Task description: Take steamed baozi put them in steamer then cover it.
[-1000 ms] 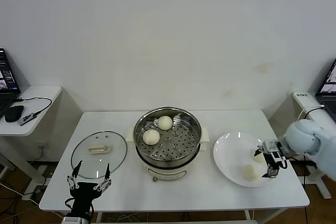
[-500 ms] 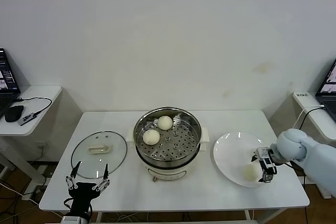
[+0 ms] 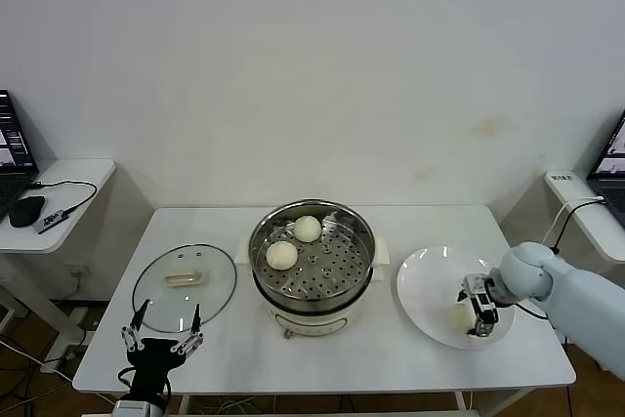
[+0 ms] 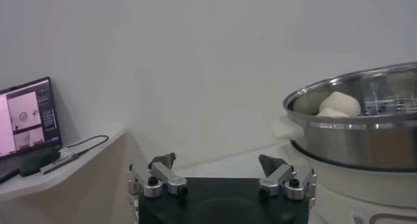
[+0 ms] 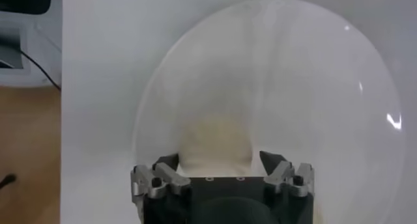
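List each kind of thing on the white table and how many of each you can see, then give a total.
Steamed baozi: 4, two in the pot, two on the plate
Steamer: 1
Glass cover: 1
White plate: 1
Total: 7

Four steamed baozi show in all: two on the perforated tray inside the steamer [image 3: 312, 256], one [image 3: 307, 229] toward the back and one [image 3: 281, 255] nearer the front-left, a third [image 5: 215, 142] on the plate [image 3: 430, 285], between the fingers [image 5: 168, 173] of the right gripper [image 3: 478, 313], and a fourth on the plate, mostly hidden by that gripper. There is one steamer, one cover [image 3: 185, 286], one white plate and one white counter [image 3: 391, 358]. Two grippers are in view, the right and the left gripper [image 3: 162, 342]. Two side tables stand by, one [image 3: 59, 183] on the left and one [image 3: 584, 204] on the right. Two laptops sit at the outer edges: one [image 3: 12, 148], one [image 3: 610, 158]. One computer mouse [image 3: 26, 210] rests on the left side table.
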### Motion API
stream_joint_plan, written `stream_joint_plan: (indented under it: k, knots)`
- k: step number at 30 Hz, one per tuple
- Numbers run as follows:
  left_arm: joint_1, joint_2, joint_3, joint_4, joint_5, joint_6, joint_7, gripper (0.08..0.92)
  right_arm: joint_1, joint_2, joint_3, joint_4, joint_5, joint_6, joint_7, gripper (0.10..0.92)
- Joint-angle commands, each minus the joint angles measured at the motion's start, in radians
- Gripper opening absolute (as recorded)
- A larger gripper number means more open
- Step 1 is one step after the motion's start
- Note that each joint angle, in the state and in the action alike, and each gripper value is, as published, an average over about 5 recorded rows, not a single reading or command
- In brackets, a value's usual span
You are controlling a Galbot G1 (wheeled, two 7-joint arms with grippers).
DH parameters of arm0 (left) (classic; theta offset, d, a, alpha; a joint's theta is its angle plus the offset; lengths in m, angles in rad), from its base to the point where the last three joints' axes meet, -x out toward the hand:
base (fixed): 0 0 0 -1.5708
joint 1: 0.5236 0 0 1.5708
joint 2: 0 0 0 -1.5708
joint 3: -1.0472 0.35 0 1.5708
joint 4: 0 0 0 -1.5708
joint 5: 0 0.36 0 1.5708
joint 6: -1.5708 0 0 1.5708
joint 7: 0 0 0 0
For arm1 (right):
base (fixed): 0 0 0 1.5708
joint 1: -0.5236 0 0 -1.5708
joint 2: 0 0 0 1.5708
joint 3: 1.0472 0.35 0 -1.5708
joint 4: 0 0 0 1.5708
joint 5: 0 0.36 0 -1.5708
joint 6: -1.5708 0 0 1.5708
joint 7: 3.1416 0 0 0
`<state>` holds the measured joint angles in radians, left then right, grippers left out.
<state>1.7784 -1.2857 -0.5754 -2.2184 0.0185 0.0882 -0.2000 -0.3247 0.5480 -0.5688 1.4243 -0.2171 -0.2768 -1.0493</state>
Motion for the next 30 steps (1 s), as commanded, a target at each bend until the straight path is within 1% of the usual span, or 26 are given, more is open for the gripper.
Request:
stream_joint_plan:
  k: [1, 7, 10, 17, 22, 26, 30]
  knots:
    - [-0.001, -0.002, 0.004, -0.001, 0.000, 0.001, 0.000, 0.823, 0.002, 0.014, 0.002, -0.015, -0.001, -0.004, -0.011, 0.724]
    - [-0.002, 0.000, 0.003, -0.005, -0.002, 0.002, 0.000, 0.823, 0.061, -0.004, -0.019, -0.009, 0.027, -0.007, -0.051, 0.649]
    - [-0.003, 0.001, 0.004, -0.007, -0.003, 0.002, 0.000, 0.823, 0.112, -0.022, -0.036, 0.002, 0.050, -0.012, -0.063, 0.631]
    - [-0.009, 0.006, 0.014, -0.012, -0.003, 0.002, 0.000, 0.823, 0.289, -0.081, -0.118, 0.057, 0.135, -0.023, -0.084, 0.636]
    - [-0.016, 0.011, 0.021, -0.015, -0.004, 0.002, 0.000, 0.823, 0.460, -0.093, -0.171, 0.077, 0.215, -0.031, -0.098, 0.636]
    - [-0.018, 0.011, 0.024, -0.019, -0.003, 0.003, 0.000, 0.823, 0.617, -0.058, -0.249, 0.076, 0.278, -0.041, -0.100, 0.636]
    - [-0.017, 0.010, 0.020, -0.021, -0.003, 0.003, 0.000, 0.823, 0.775, 0.021, -0.350, 0.066, 0.329, -0.051, -0.095, 0.636]
